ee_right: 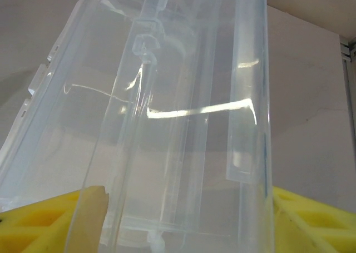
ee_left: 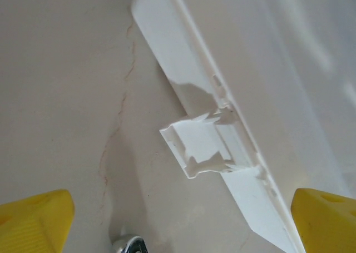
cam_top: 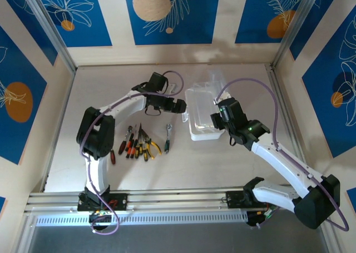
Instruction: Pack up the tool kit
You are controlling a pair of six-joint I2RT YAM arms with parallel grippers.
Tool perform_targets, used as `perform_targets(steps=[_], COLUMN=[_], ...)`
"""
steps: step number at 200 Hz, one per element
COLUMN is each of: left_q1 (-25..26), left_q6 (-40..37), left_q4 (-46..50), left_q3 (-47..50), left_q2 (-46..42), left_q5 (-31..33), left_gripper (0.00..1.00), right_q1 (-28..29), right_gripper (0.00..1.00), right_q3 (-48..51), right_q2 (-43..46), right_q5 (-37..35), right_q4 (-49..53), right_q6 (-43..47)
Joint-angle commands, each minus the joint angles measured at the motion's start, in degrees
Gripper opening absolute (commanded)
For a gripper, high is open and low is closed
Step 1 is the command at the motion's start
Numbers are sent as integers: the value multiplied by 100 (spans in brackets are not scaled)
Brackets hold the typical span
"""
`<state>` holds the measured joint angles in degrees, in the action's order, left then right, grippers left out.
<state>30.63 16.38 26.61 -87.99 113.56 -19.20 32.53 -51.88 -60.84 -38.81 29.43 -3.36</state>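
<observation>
Translucent case mid-table, right gripper clamped across its clear lid (yellow pads either side), left gripper spread wide just beside its left latch, pliers, screwdrivers and ratchet lying loose further left

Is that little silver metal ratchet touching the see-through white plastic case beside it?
Apart. The top external view shows a strip of bare table between the silver metal ratchet and the translucent white plastic case.
</observation>
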Motion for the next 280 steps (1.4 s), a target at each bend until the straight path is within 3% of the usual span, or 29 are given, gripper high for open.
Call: perform_targets(steps=[1, 129, 227, 280], left_q1=[80, 156, 156, 156], left_q6=[3, 279, 278, 278], left_q4=[-38, -525, -508, -489], left_q3=[-172, -182, -215, -245], left_q2=[213, 727, 826, 820], left_q5=[-70, -479, -532, -549], left_gripper=[100, 100, 100, 100], right_q1=[-26, -564, -2404, -3049], right_gripper=[68, 67, 71, 74], right_q3=[54, 142, 333, 529], right_q2=[225, 381, 571, 547], right_q5=[261, 761, 2217, 2689], right_q4=[-81, -115, 65, 22], right_q6=[-148, -401, -1550, -1894])
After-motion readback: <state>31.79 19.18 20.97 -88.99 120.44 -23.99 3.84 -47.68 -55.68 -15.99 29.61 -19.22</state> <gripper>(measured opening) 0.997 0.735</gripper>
